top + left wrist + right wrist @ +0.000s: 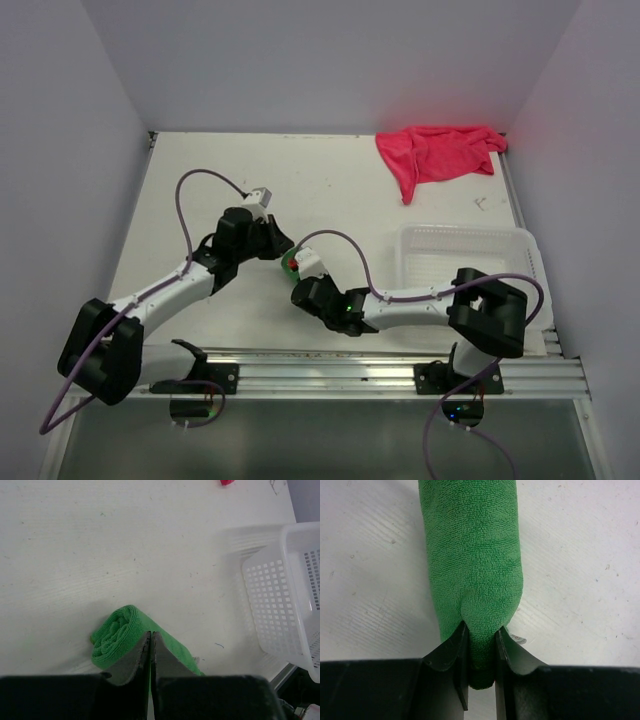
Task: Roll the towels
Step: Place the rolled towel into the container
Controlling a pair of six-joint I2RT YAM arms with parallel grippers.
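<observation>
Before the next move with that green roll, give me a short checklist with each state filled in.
1. The green towel is rolled up: ok.
2. The right gripper is clamped on the roll's end: ok.
3. The left gripper is shut above the roll; whether it pinches cloth: no.
4. The basket is upright, apart from the roll: ok.
5. The pink towel is rolled: not ok, it lies crumpled at the far corner.

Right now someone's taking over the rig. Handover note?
Left gripper: shut, fingers above the green towel, not touching it; no hold.
Right gripper: shut on one end of the roll.
Done: green towel rolled, lying on the table between the arms.
Pink towel: crumpled, unrolled, far right corner beyond the basket.
Left: release green, roll pink.
</observation>
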